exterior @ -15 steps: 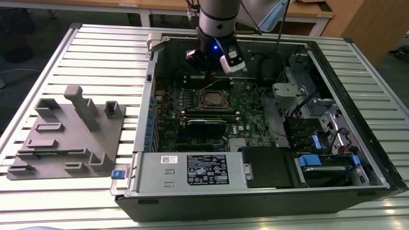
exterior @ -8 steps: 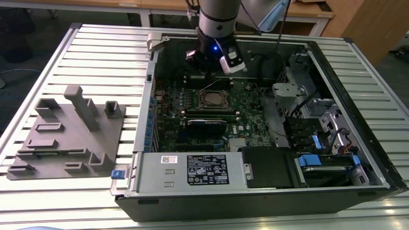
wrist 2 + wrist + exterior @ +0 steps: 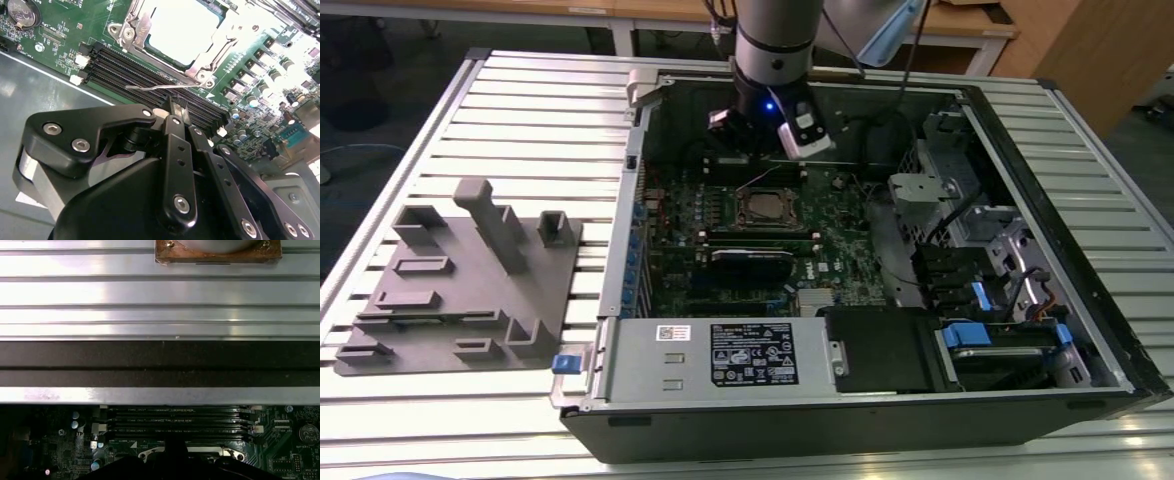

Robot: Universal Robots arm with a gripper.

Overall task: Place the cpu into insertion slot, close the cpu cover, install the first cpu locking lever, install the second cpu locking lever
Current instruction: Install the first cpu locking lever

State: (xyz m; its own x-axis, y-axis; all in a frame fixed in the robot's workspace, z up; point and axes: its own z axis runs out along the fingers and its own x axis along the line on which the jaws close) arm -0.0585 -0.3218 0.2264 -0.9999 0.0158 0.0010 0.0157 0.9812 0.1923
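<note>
The cpu lies in the insertion slot on the green motherboard, its silver top showing. The cpu cover lies flat around it as a silver frame. One thin wire locking lever sticks out sideways over the black memory slots, not latched down. My gripper is shut, with its narrow fingertips together right beside that lever wire and nothing between them. In the exterior view the gripper hangs over the board just beyond the socket.
The open computer case surrounds the board, with its power supply at the front and drive cages on the exterior view's right. A grey fixture block stands on the slatted table on the exterior view's left.
</note>
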